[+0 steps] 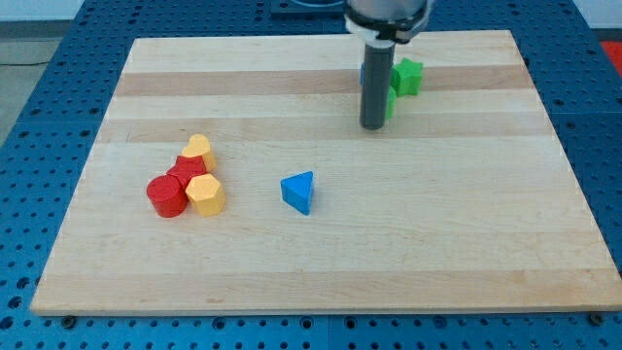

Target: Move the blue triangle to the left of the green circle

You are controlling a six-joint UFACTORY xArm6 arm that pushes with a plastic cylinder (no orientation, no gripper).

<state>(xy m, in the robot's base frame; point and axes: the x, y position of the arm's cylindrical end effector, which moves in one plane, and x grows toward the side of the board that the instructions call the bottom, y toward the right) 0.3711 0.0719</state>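
The blue triangle (pixel 299 192) lies near the middle of the wooden board (pixel 321 262). My tip (pixel 373 127) is above and to the right of it, well apart from it. A green block (pixel 390 103), mostly hidden behind the rod, touches the rod's right side; its shape cannot be made out, and it may be the green circle. A green star-like block (pixel 407 76) sits just above and right of it.
A sliver of another blue block (pixel 362 73) shows behind the rod's left side. At the view's left is a cluster: a red cylinder (pixel 166 195), a red block (pixel 188 172), a yellow hexagon (pixel 205 194) and a yellow block (pixel 198 150).
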